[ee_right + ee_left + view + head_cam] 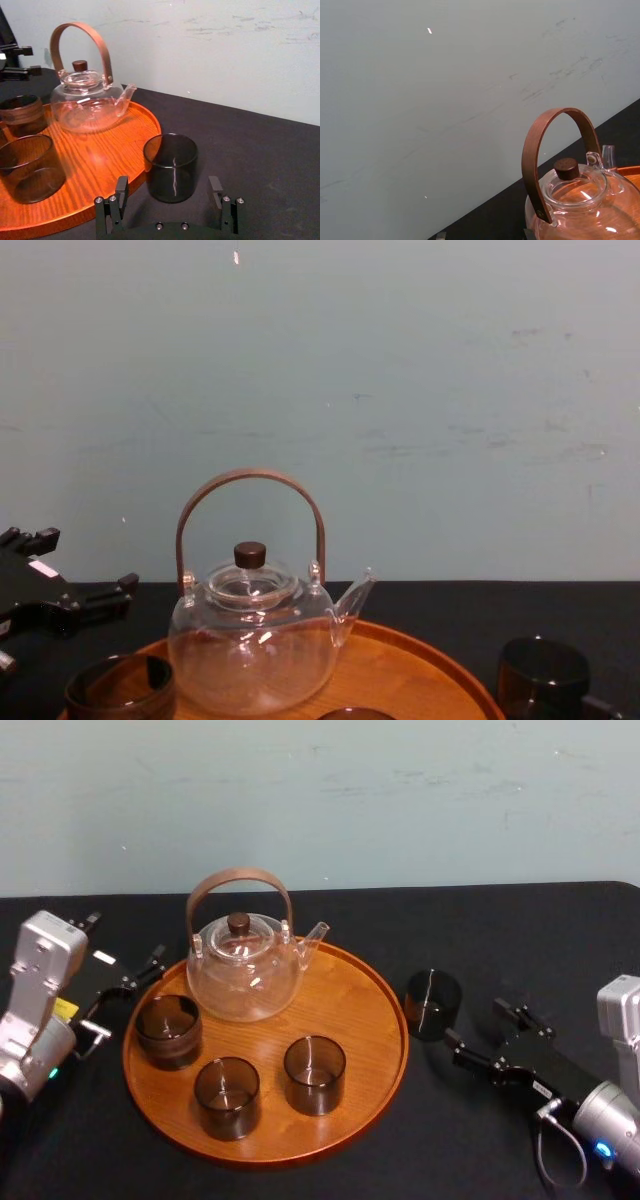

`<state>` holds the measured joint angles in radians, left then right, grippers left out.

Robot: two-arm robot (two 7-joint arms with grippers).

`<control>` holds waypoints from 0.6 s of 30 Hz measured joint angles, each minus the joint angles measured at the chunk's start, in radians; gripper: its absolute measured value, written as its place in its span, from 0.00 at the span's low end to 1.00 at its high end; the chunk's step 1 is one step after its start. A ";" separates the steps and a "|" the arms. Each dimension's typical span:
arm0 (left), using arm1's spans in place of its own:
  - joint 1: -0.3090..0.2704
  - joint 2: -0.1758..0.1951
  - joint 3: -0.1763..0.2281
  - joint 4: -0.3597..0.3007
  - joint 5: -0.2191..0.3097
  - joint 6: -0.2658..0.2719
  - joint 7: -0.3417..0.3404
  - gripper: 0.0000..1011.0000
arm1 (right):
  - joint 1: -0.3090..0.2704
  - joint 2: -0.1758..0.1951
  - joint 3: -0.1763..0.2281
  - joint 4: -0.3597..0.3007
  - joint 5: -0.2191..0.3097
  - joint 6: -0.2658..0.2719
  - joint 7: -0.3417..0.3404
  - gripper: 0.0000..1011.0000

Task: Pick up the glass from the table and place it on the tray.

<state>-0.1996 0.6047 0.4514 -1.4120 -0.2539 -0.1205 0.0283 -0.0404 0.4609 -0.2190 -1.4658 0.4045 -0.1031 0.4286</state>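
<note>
A dark smoky glass (432,1004) stands upright on the black table (520,930), just right of the round wooden tray (392,1030). My right gripper (482,1028) sits low to the right of the glass, open, fingertips a short way from it. In the right wrist view the glass (170,167) stands in front of the gap between the spread fingers (121,189), untouched, beside the tray rim (150,130). The chest view shows the glass (542,675) at the lower right. My left gripper (128,992) rests open at the tray's left edge, holding nothing.
On the tray stand a clear glass teapot (245,965) with a bent wooden handle and three dark glasses (168,1030), (227,1096), (314,1074). Bare tray surface lies on its right side near the rim. A pale wall backs the table.
</note>
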 joint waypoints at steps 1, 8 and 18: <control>0.000 0.000 0.000 0.000 0.000 0.000 0.000 0.99 | 0.010 -0.003 0.000 0.010 0.000 0.003 0.001 0.99; 0.000 0.000 0.000 0.000 0.000 0.000 0.000 0.99 | 0.048 -0.014 -0.008 0.052 -0.007 0.014 0.005 0.99; 0.000 0.000 0.000 0.000 0.000 0.000 0.000 0.99 | 0.101 -0.028 -0.032 0.107 -0.024 0.023 0.018 0.99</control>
<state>-0.1996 0.6047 0.4513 -1.4120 -0.2539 -0.1205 0.0283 0.0609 0.4327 -0.2509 -1.3592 0.3808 -0.0801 0.4464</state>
